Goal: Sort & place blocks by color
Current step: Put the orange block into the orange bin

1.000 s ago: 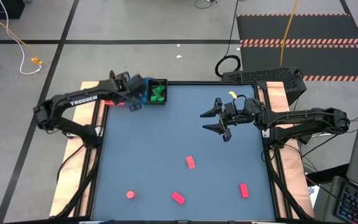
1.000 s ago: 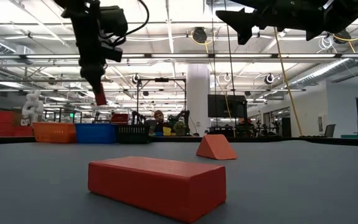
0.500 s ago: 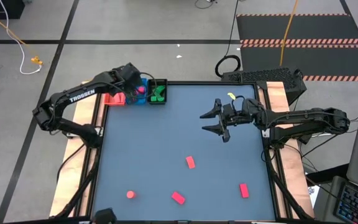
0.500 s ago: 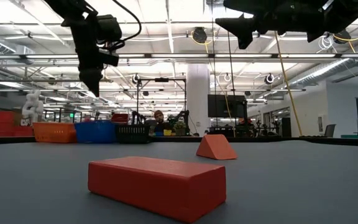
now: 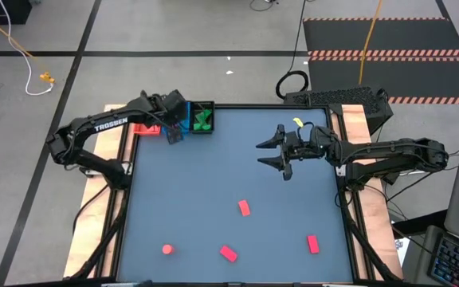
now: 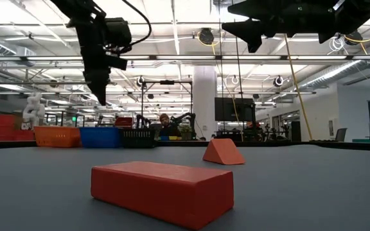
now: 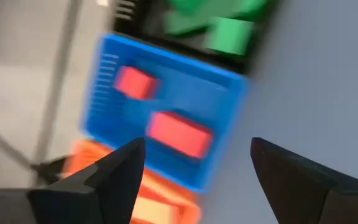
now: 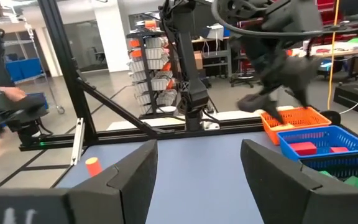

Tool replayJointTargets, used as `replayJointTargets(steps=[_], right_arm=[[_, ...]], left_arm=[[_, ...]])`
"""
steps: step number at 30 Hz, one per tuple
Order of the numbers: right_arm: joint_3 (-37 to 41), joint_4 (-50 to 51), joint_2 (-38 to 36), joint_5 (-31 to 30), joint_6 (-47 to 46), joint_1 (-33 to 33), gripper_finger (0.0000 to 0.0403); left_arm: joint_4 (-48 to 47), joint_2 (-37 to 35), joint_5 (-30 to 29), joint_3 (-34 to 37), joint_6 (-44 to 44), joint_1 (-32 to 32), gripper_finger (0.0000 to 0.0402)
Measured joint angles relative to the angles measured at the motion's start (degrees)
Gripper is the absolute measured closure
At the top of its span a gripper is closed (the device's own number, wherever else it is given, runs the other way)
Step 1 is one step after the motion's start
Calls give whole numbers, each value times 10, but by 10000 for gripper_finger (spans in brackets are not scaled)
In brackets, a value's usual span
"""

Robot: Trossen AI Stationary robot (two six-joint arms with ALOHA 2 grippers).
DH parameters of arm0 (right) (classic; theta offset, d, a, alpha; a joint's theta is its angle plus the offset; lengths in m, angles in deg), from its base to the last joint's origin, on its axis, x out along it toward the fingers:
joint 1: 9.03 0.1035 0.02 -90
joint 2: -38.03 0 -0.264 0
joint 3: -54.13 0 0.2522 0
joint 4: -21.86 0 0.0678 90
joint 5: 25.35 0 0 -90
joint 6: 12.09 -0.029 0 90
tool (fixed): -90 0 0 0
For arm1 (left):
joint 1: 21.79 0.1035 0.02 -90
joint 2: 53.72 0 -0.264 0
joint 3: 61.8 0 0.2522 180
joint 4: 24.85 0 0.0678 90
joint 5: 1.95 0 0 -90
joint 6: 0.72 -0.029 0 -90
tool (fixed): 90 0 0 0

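My left gripper hangs open and empty above the near edge of the blue tray, at the table's far left corner. Two pink-red blocks lie in that tray. Green blocks fill the black tray to its right, and the red tray stands to its left. Several pink-red and salmon blocks lie on the near half of the table. My right gripper waits open, raised over the table's right half.
The three trays stand in a row against the far edge. In the low view a salmon bar lies close to the camera, with a wedge-shaped block behind it. The dark table top between the trays and the loose blocks is bare.
A second ago my left gripper held a pink-red block at its fingertips, near the trays. It swung toward the far edge over the blue tray, the block left its fingers, and it came back toward the near side, now empty.
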Motion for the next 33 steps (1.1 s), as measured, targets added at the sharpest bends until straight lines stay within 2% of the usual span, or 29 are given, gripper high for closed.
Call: replayJointTargets(steps=[7,11,15,20,25,29,33], right_arm=[[0,-3,0,1,12,0,177],[0,-12,0,1,15,0,177],[0,-11,0,2,27,0,177],[0,-11,0,2,25,0,177],[0,-11,0,2,11,0,177],[0,-11,0,2,11,0,177],[0,-18,0,2,14,0,177]], left_arm=[[-122,0,181,0,199,-103,141],[-170,0,286,0,293,-185,164],[-168,0,332,0,392,-293,195],[-124,0,339,0,536,-427,231],[-22,0,334,0,683,-543,249],[76,0,259,0,754,-629,243],[112,0,187,0,806,-695,237]])
